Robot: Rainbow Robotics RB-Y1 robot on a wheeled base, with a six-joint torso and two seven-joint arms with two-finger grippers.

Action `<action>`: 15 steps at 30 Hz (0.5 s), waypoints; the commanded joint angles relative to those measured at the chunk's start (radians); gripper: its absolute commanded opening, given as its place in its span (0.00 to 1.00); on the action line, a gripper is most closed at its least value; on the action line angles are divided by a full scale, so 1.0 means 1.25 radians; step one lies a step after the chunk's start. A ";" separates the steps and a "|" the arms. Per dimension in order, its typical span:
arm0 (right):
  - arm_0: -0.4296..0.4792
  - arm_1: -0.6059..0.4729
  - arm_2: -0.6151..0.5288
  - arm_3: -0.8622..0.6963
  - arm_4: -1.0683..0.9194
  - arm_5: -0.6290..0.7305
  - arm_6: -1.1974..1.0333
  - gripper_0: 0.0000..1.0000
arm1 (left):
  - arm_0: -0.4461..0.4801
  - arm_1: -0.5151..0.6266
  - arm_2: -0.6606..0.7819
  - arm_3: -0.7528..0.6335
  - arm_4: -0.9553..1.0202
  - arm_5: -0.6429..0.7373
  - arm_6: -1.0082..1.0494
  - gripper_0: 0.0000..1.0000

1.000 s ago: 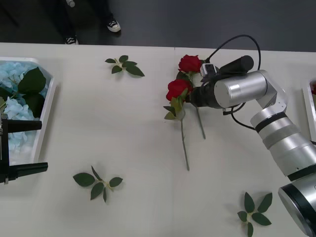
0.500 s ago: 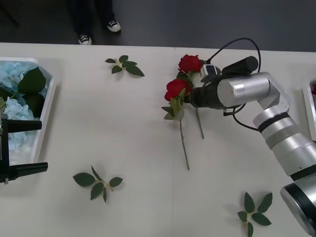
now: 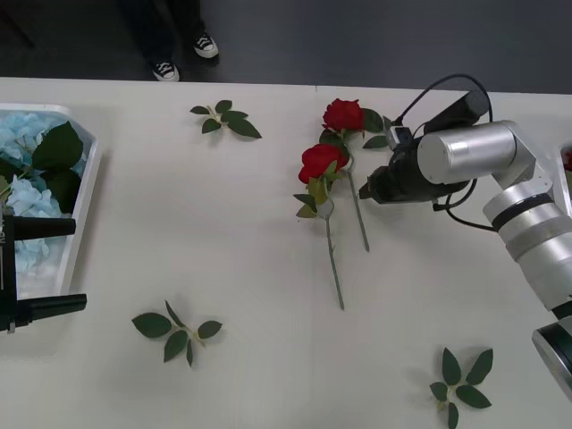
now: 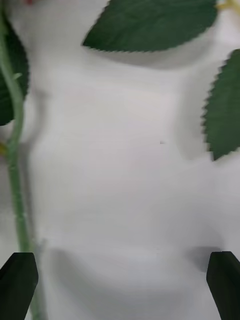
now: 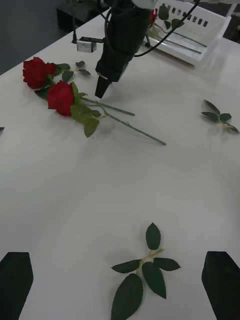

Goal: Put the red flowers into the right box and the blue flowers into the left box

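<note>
Looking down on your white table (image 3: 250,268), you have the left box (image 3: 82,210) at nine o'clock, its rim running along the near edge of a bed of blue flowers (image 3: 22,201) and broad dark leaves. At three o'clock a thin strip of the right box (image 3: 559,192) shows at the table's edge, with a spot of red just inside it.

Your right arm reaches in from four o'clock, and the right gripper (image 3: 366,190) hangs just beside the two red flowers (image 3: 322,161), on their three o'clock side. Its fingers (image 4: 20,282) are spread apart with nothing between them; from the wrist, bare table lies between the tips and a green stem (image 4: 15,165) runs past one of them. The two roses lie near the table's middle toward twelve o'clock, heads close together, stems trailing toward six o'clock side by side.

Your left gripper (image 3: 40,268) rests at eight o'clock, over the near end of the left box, fingers spread and empty.

Loose leaf sprigs lie scattered: one at eleven o'clock (image 3: 225,118), one at seven o'clock (image 3: 176,332), one at five o'clock (image 3: 462,380).
</note>
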 commanded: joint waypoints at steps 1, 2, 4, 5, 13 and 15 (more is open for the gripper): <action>-0.011 -0.021 -0.011 -0.007 0.009 -0.004 0.054 1.00 | -0.013 -0.001 0.007 -0.022 0.001 -0.009 -0.030 1.00; -0.011 -0.022 -0.011 -0.005 0.011 -0.004 0.057 1.00 | -0.013 -0.001 0.007 -0.022 0.001 -0.009 -0.030 1.00; -0.012 -0.024 -0.011 0.003 0.011 -0.006 0.060 1.00 | -0.013 -0.001 0.007 -0.022 0.001 -0.009 -0.030 1.00; -0.012 -0.024 -0.011 0.006 0.012 -0.008 0.062 1.00 | -0.013 -0.001 0.007 -0.022 0.001 -0.009 -0.030 1.00; -0.012 -0.014 -0.012 -0.032 0.001 0.018 0.051 1.00 | -0.013 -0.001 0.007 -0.022 0.001 -0.009 -0.030 1.00; -0.012 -0.014 -0.020 -0.050 -0.004 0.039 0.044 1.00 | -0.013 -0.001 0.007 -0.022 0.001 -0.009 -0.030 1.00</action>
